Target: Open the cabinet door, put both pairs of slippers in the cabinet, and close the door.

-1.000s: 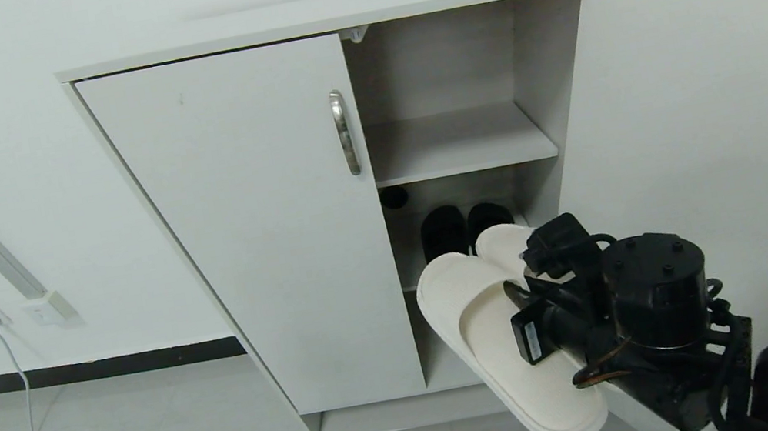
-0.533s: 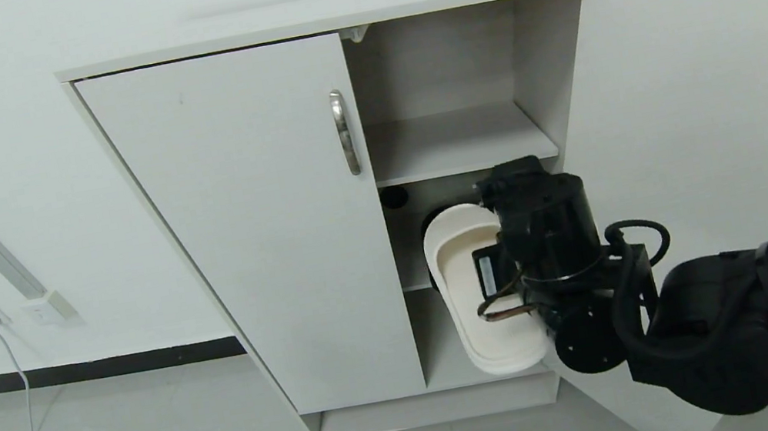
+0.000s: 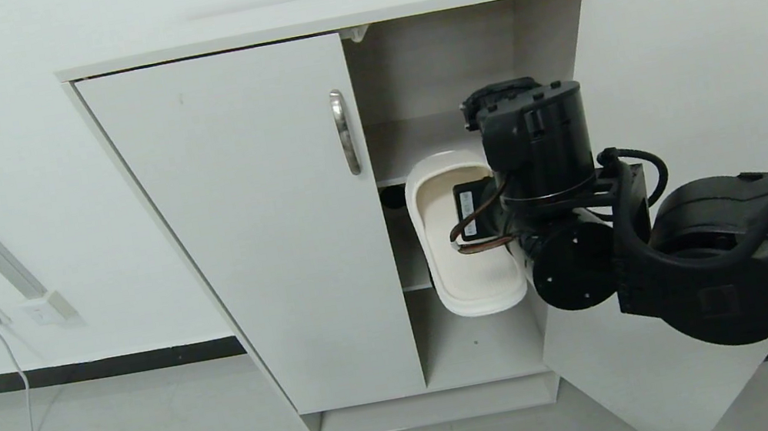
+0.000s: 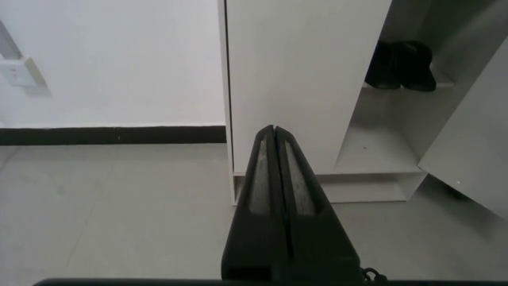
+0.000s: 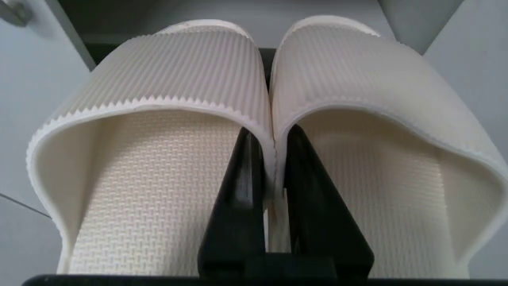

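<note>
From the head, the white slippers [image 3: 466, 264] hang in the open cabinet [image 3: 335, 14], its door [image 3: 710, 114] at their 3 o'clock, not yet shelved. At my left wrist, the left gripper [image 4: 274, 139] is pressed shut and empty; the black slippers [image 4: 405, 65] already sit inside. At my right wrist, the right gripper [image 5: 270, 159] pinches the white pair's inner edges: release and door-closing remain.

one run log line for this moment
right gripper shut on white slippers, at cabinet opening | left gripper shut, empty | black slippers already inside | right door open, left door closed | release pending
</note>
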